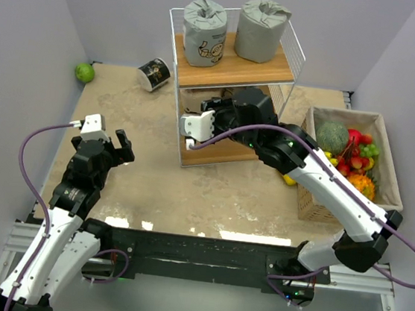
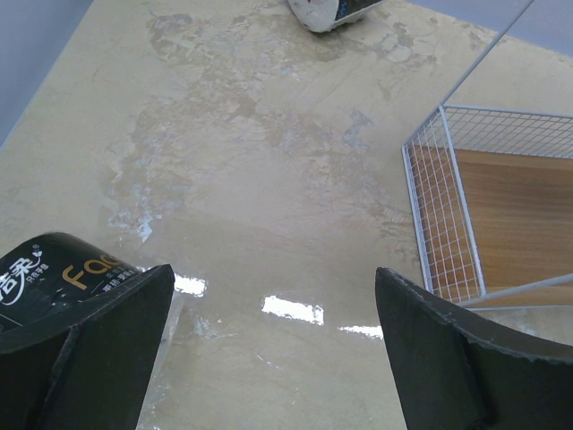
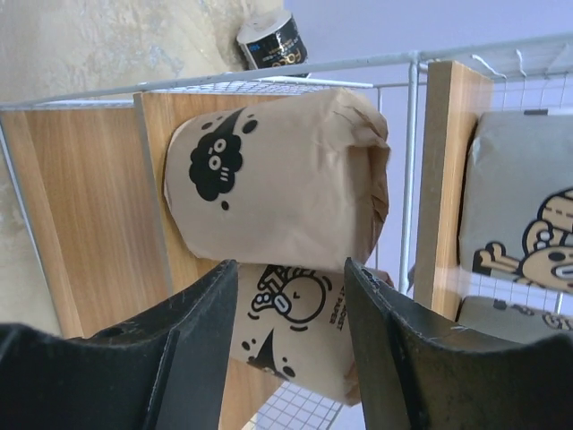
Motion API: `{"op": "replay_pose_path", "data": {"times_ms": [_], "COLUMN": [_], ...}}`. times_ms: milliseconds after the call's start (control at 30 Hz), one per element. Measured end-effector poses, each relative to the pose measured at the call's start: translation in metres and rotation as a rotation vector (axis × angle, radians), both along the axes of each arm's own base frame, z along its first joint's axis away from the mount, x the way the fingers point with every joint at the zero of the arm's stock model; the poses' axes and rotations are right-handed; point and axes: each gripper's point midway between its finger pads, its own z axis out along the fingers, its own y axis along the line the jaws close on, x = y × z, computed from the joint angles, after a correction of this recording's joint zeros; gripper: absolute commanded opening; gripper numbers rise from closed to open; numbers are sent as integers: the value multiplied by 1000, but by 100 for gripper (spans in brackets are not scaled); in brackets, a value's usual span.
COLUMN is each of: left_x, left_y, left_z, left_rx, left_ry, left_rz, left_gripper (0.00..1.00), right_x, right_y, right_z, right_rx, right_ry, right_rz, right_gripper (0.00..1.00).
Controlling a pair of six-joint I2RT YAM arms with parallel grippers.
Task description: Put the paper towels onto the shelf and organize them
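The shelf (image 1: 232, 72) stands at the back of the table, with two grey paper towels (image 1: 204, 33) (image 1: 262, 30) on its top board. My right arm reaches into the middle tier. There the right gripper (image 3: 291, 269) stands open, its fingers in front of a beige printed roll (image 3: 313, 313). A second beige roll (image 3: 277, 175) lies just beyond it. One black roll (image 1: 154, 74) lies on the table left of the shelf. Another black roll (image 2: 54, 273) is partly hidden behind my left finger. The left gripper (image 2: 273, 273) is wide open over bare table.
A green round fruit (image 1: 85, 72) sits at the far left corner. A woven basket (image 1: 389, 163) of fruit and vegetables stands right of the shelf, under my right forearm. The shelf's wire corner (image 2: 421, 179) is to the right of my left gripper.
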Motion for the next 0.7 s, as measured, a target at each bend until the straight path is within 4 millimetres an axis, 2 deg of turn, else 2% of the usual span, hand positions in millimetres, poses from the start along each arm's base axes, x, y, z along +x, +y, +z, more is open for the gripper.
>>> {"op": "replay_pose_path", "data": {"times_ms": [167,267,433,567,700], "left_x": [0,0,0,0,1], "left_y": [0,0,0,0,0], "left_z": [0,0,0,-1,-2], "left_rx": [0,0,0,0,2], "left_ry": [0,1,1,4,7], "left_rz": [0,0,0,0,0], "left_gripper": [100,99,99,99,100], "right_x": [-9,-11,-12,-8,1], "right_y": [-9,-10,-2,9,21], "right_z": [-2,-6,-30,-47,-48], "right_rx": [44,78,109,133,178], "right_ry": [9,24,65,83,66], "right_rz": [-10,-14,-6,-4,-6], "right_gripper": [47,37,25,24,24]}}
